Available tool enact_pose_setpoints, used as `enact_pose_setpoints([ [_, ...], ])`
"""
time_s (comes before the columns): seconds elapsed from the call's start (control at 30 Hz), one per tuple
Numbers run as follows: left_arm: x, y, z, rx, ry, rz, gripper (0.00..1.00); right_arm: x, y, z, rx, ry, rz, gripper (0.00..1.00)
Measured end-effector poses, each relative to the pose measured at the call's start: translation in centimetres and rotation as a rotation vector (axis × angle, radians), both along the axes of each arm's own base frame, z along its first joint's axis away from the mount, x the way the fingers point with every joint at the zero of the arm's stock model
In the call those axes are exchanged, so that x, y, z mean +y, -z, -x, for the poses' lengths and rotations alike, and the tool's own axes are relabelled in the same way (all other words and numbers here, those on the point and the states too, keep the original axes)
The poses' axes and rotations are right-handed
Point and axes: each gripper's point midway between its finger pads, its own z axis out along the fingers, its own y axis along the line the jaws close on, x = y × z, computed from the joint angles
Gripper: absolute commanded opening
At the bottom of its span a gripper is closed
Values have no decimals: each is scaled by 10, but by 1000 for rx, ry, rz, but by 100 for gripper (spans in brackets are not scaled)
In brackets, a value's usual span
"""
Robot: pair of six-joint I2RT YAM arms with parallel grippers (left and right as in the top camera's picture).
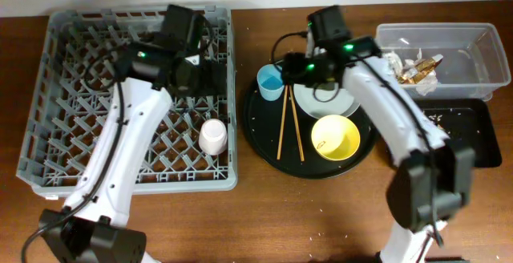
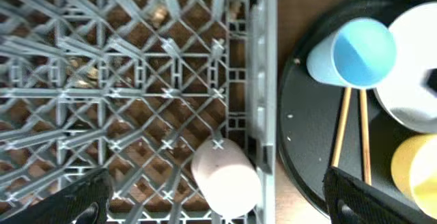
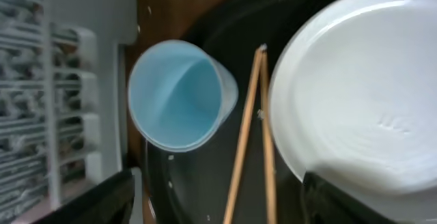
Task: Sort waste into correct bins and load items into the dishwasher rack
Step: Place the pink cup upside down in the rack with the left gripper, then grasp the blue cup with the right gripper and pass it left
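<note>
The grey dishwasher rack point(image 1: 56, 95) fills the left side. A pinkish-white cup point(image 1: 213, 135) lies in it near the right wall; it also shows in the left wrist view point(image 2: 225, 176). My left gripper point(image 1: 207, 77) hovers open and empty above the rack's right side point(image 2: 217, 210). My right gripper point(image 1: 298, 66) is open and empty point(image 3: 225, 203) over the round black tray point(image 1: 260, 131). The tray holds a light blue cup point(image 1: 270, 82) point(image 3: 179, 94), a pale plate point(image 1: 330, 101) point(image 3: 362, 80), wooden chopsticks point(image 1: 289, 127) point(image 3: 249, 135) and a yellow bowl point(image 1: 335, 136).
A clear tub point(image 1: 473, 42) at the back right holds crumpled napkins and a brown-gold wrapper point(image 1: 417, 68). A shallow black rectangular tray point(image 1: 461, 131) with pale crumbs lies in front of it. Bare wooden table runs along the front edge.
</note>
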Motion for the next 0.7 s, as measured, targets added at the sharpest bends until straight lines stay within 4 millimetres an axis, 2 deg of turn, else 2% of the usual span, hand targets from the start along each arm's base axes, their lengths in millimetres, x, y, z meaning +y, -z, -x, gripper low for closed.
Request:
enact_pose_setpoints([
  [0.07,13,0,-1,5,-32,-2,93,10,45,-14,50,43,-11,60],
  [0.13,24,0,-4,4,-59,-4,90,12,72,-21,80,77,-18,47],
  [0.17,25,0,-4,3,-63,-5,90,13,79,-21,91,82,-16,42],
  [0.23,25,0,-4,4,-64,-5,89,12,82,-21,102,99,-20,28],
  [0.3,25,0,-4,4,-64,-4,89,11,82,-21,109,102,-27,4],
  [0.37,25,0,-4,4,-64,-5,82,7,81,-21,126,107,-58,4],
  [0.43,25,0,-4,4,-64,-5,81,-1,77,-19,148,120,-80,4],
  [0.5,25,0,-3,9,-62,-2,82,-10,62,-10,173,112,-103,4],
  [0.57,18,1,-1,23,-43,44,87,-16,22,3,162,65,-167,4],
  [0.6,8,0,0,38,-19,126,95,-21,-7,13,140,26,-212,4],
  [0.7,-19,-15,-11,-2,105,360,99,-29,-84,39,28,-93,-348,4],
])
